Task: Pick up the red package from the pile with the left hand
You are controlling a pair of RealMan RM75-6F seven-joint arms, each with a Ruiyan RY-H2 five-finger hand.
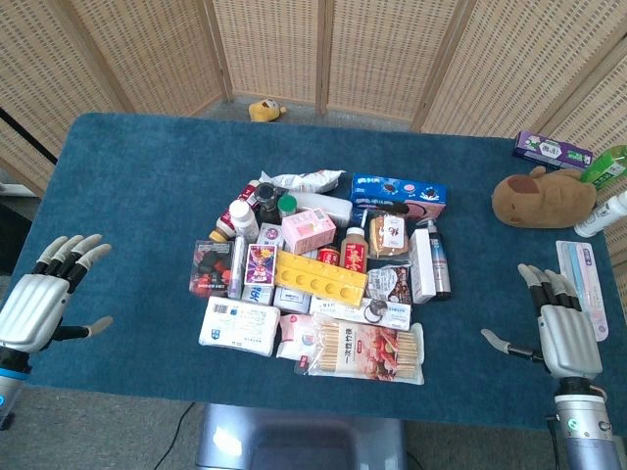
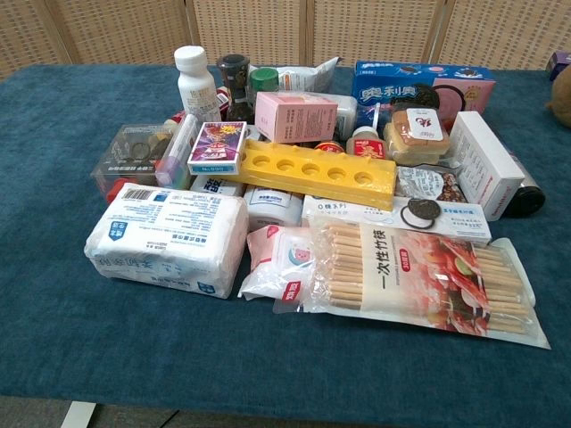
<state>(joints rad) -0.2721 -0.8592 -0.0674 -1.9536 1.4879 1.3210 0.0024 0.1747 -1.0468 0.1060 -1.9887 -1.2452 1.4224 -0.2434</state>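
While both hands were sitting at the near corners of the table [image 1: 127, 157], neither one had anything in it. The left hand [image 1: 39, 305] hovered wide open with its fingers spread, and the right hand [image 1: 560, 328] was just as open on the far side.

My best guess for the red package [image 1: 208, 266] was the red-and-dark one on the left edge of the pile. From the chest view it looked more like a clear-fronted box [image 2: 134, 156] with red showing low down, so I'm not 100% sure on that. The chopsticks pack [image 1: 367, 351] at the front also had red on it, so it was a possible rival.

The bit that mattered was that the package lay off to the left hand's right and a little further up the table, with only bare blue cloth between them. Its outer side faced that hand. The long axis ran roughly near-to-far, so at a slant to the hand's fingers.

The left hand was clearly the nearer one, as the right hand was well apart with the whole pile in between.

A white tube [image 1: 237, 266] lay just beside the package on the inner side, and the white tissue pack [image 1: 238, 325] sat near its front end. I'd say coming in from the open left side looked cleanest.
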